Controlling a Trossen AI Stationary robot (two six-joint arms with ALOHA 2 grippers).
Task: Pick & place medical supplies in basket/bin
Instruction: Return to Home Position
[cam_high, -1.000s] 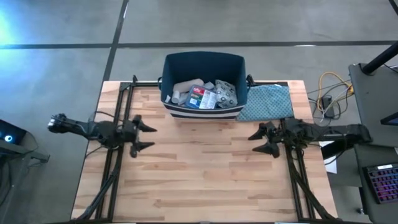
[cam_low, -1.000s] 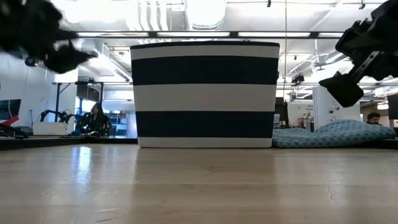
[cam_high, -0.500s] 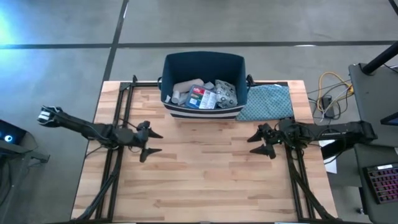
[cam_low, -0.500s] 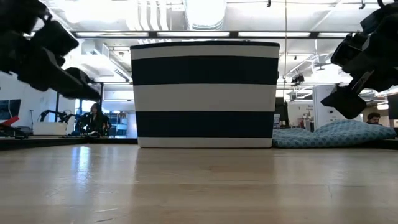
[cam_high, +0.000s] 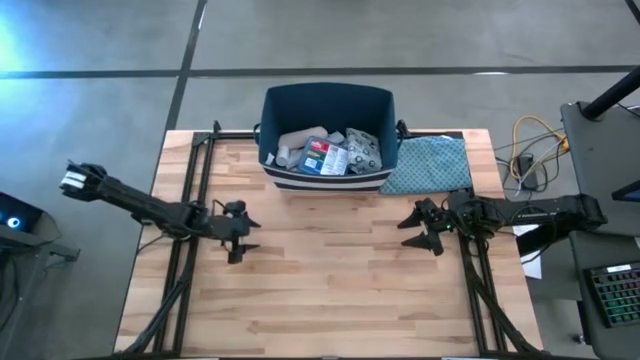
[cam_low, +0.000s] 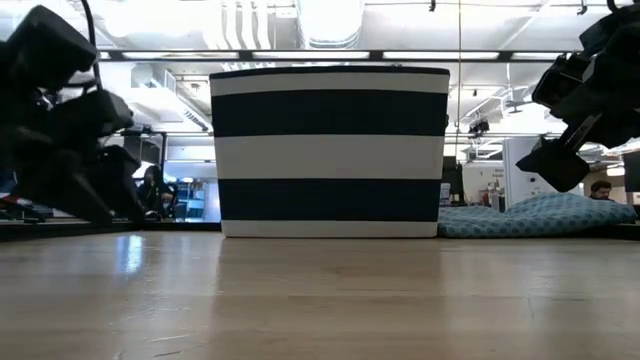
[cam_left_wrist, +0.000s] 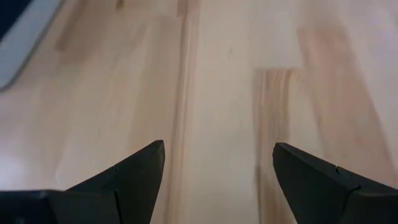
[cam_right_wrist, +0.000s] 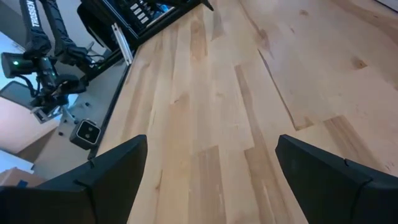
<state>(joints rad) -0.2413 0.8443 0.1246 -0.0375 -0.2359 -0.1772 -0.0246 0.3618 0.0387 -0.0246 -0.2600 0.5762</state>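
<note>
The navy bin with white stripes (cam_high: 326, 135) stands at the table's far middle, also in the low view (cam_low: 330, 150). Inside lie several medical supplies (cam_high: 325, 152): beige rolls, a white label with red, silver packs. My left gripper (cam_high: 243, 237) is open and empty over the bare wood, left of centre, its fingers low over the table in the left wrist view (cam_left_wrist: 217, 155). My right gripper (cam_high: 414, 231) is open and empty at the right, its fingers wide apart in the right wrist view (cam_right_wrist: 211, 149).
A blue-grey patterned cloth (cam_high: 428, 163) lies on the table right of the bin, also in the low view (cam_low: 540, 214). Dark arm frames run along both table sides. Bare wood (cam_high: 330, 280) spreads across the near half. People sit in the room beyond the table.
My left gripper has moved toward the table's right and near edges and gone down close to the wood, tipping its fingers downward. My right gripper has gone down slightly. Both stay open and empty.
</note>
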